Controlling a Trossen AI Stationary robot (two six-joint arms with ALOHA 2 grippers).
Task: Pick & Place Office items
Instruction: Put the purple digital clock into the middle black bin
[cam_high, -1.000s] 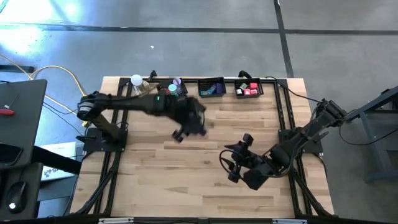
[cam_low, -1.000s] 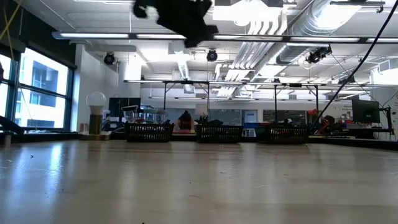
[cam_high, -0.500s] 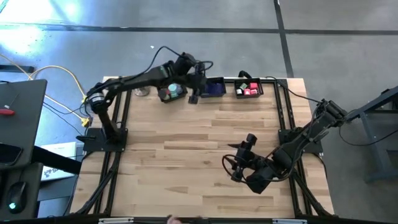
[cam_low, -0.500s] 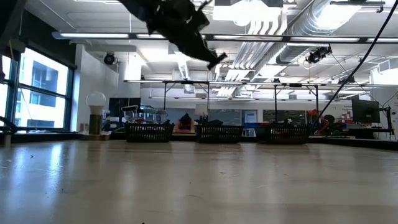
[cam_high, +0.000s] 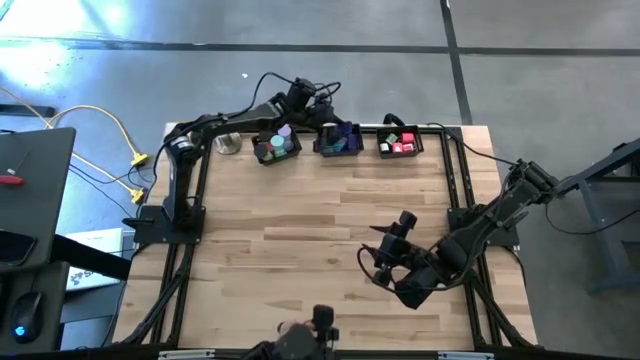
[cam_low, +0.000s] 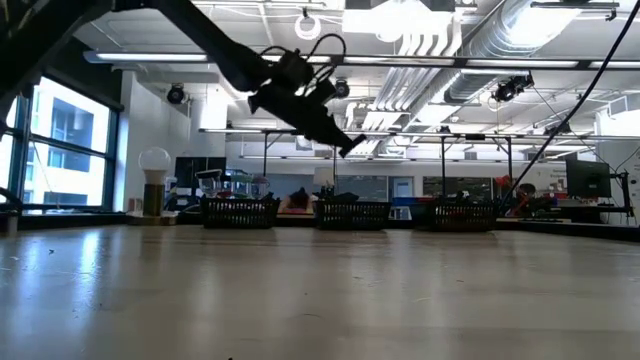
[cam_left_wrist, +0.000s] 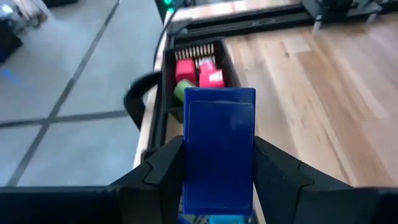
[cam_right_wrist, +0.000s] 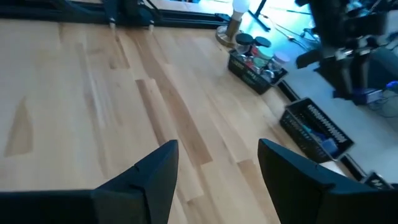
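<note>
Over the middle tray at the desk's far edge, the left hand hangs in the air, pinching a blue block flat between its two fingers! Just beyond it sits the tray with red blocks and a green piece. Look to the first tray too, holding teal and lilac cylinders, close to the white ball lamp. Meanwhile the right hand waits high over bare desk near the right side, its fingers spread wide and carrying nothing.
</note>
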